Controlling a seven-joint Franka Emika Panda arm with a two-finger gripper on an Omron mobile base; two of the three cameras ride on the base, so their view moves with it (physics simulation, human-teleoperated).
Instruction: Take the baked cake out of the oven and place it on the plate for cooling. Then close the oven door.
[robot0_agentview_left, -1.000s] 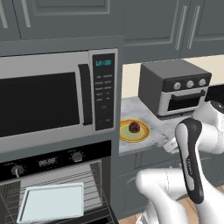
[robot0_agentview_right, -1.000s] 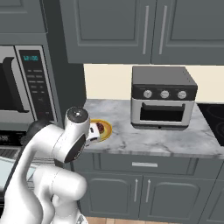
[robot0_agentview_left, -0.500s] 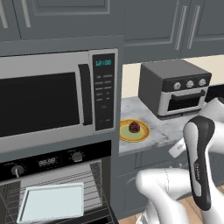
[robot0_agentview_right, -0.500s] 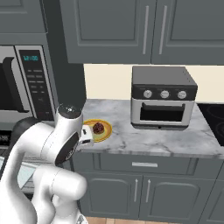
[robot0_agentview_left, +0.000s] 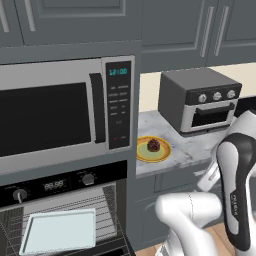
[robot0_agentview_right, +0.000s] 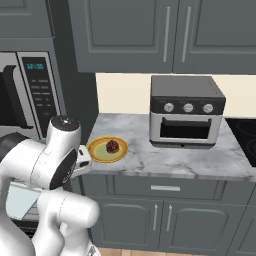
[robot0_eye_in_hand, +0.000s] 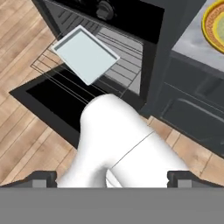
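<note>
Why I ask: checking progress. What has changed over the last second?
The arm has swung away from the counter, toward the right of the left base view. Nothing gripped or released. The cake stays on the plate; the oven remains open.

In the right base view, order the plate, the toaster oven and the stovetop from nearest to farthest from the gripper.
Gripper sits at the counter's left edge.
1. Plate, just right of it, holding the cake.
2. Toaster oven, mid-counter by the wall.
3. Stovetop, far right.

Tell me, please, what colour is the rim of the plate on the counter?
The plate has a yellow-orange rim; the right base view shows it best.
</note>
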